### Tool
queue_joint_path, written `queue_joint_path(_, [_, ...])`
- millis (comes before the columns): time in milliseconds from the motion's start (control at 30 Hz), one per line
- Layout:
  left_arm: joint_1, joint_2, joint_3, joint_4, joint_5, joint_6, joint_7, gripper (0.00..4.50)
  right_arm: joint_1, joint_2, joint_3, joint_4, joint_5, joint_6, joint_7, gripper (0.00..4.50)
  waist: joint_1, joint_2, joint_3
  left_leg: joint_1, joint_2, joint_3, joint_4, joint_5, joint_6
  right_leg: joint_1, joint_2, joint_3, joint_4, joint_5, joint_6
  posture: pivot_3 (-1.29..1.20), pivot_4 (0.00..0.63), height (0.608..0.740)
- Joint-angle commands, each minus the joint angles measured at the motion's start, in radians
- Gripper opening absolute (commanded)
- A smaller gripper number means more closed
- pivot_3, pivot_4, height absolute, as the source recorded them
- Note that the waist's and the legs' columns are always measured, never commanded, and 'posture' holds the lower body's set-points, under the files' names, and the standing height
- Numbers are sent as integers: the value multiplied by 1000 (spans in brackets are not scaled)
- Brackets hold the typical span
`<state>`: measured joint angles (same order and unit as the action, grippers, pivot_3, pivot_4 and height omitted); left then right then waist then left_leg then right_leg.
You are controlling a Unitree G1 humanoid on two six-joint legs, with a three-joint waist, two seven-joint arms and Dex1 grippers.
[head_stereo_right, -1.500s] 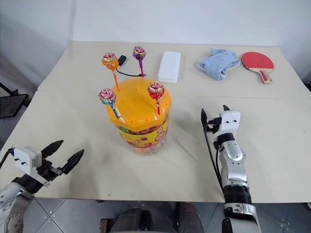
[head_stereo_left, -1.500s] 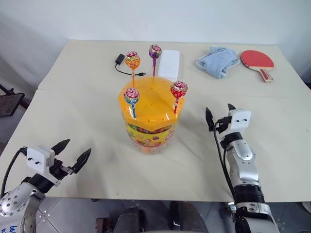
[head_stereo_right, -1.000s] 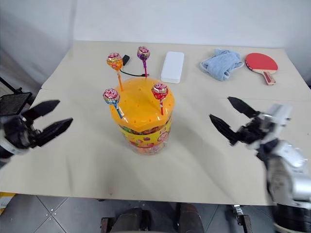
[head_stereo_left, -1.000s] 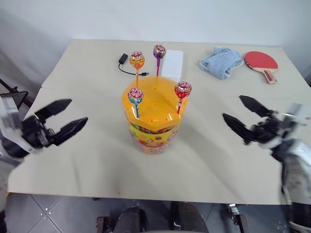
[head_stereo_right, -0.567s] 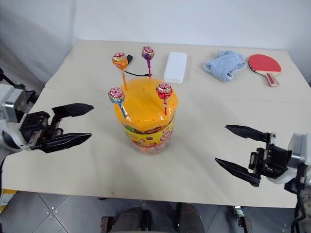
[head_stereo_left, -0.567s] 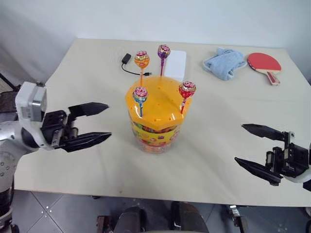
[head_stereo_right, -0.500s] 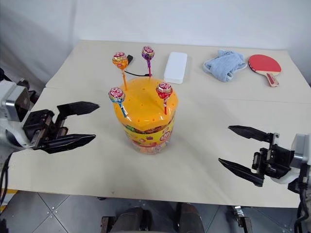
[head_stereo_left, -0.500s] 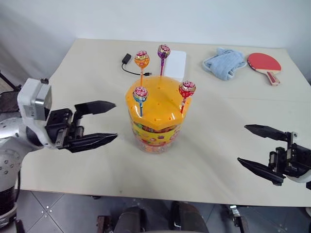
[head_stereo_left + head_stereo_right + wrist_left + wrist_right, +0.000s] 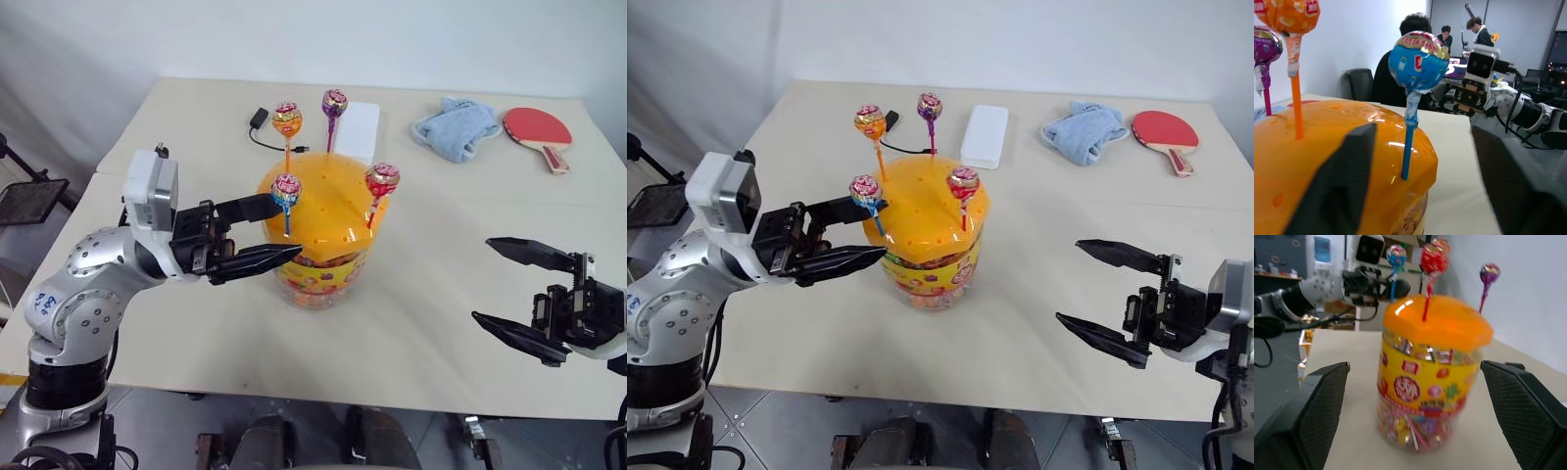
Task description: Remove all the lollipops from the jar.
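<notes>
With the left gripper [image 9: 277, 227] spread either side of the blue-stick lollipop [image 9: 286, 188] standing in the jar [image 9: 318, 230] lid's near-left edge, pinch the stick low and lift straight up, while the right gripper [image 9: 505, 284] waits spread, well right of the jar.

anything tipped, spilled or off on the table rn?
Nothing stands out. The jar stands upright with its lid on, and all four lollipops are planted in the lid, sticks leaning a little. No spills. The towel is crumpled and the paddle lies flat at the far edge.
</notes>
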<state>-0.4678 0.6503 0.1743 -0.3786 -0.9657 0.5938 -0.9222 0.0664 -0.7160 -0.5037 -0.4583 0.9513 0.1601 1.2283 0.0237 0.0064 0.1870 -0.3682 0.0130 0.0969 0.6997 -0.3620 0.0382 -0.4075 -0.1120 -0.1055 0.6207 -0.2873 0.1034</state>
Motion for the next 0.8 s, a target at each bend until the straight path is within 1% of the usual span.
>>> queue_joint_path(33, [-31,-12,-13,1,15,-15,-6,2062,-11,21,12,-65,37,-1,-16,4500,2,0,0,0,0,0,0,0,0,0,0,0,0,0,0,0,150,740])
queue_joint_path(167, [-49,-22,-16,7,18,-9,-5,809,-40,31,35,-95,72,8,-27,4500,1,0,0,-1,-1,0,0,0,0,0,0,0,0,0,0,0,150,740])
queue_joint_path(233, [-62,-25,-13,14,17,-9,-2,230,-57,35,43,-100,98,15,-28,4500,0,0,0,0,0,0,0,0,0,0,0,0,0,0,0,0,150,740])
queue_joint_path(267, [-69,-27,-10,18,14,-8,1,26,-65,37,46,-102,110,17,-22,4500,0,0,0,0,0,0,0,0,0,0,0,-1,0,0,0,0,150,740])
queue_joint_path(300, [-73,-28,-6,22,10,-8,2,26,-67,36,48,-103,110,19,-21,4500,0,0,0,0,0,-1,0,0,0,0,0,-1,0,0,0,0,150,740])
queue_joint_path(400, [-80,12,54,37,-95,65,-13,26,-72,42,49,-114,134,26,-37,4500,0,-1,0,-1,0,-1,0,0,1,0,0,-1,0,0,0,0,150,740])
queue_joint_path(467, [-72,75,127,81,-178,136,-34,26,-82,43,49,-121,149,34,-51,4500,-2,-1,1,-1,0,-1,0,0,1,0,-1,0,0,0,0,0,150,740])
queue_joint_path(533, [-56,127,181,119,-226,183,-50,26,-86,44,52,-126,150,37,-53,4500,-9,-1,1,-1,1,-1,0,0,0,-1,-1,0,0,0,0,0,150,740])
queue_joint_path(633, [75,257,326,241,-177,210,-124,26,-102,46,72,-110,126,27,-31,4500,-25,-1,0,0,2,-1,-1,0,0,-1,-1,0,0,0,0,0,150,740])
queue_joint_path(667, [114,281,363,265,-172,217,-133,26,-105,48,76,-105,121,24,-24,4500,-29,-1,0,0,2,0,-1,0,-1,-1,-1,0,0,0,-1,0,150,740])
queue_joint_path(733, [179,278,432,318,-137,192,-68,26,-114,59,86,-89,99,4,-4,4500,-25,-1,1,0,2,0,-2,0,-1,-2,0,-1,1,-1,-1,0,150,740])
queue_joint_path(800, [252,268,453,357,-45,144,-14,26,-128,70,98,-75,74,-16,17,4500,-19,-2,0,0,1,-1,-1,0,-1,-1,-2,-1,0,-1,-1,0,150,740])
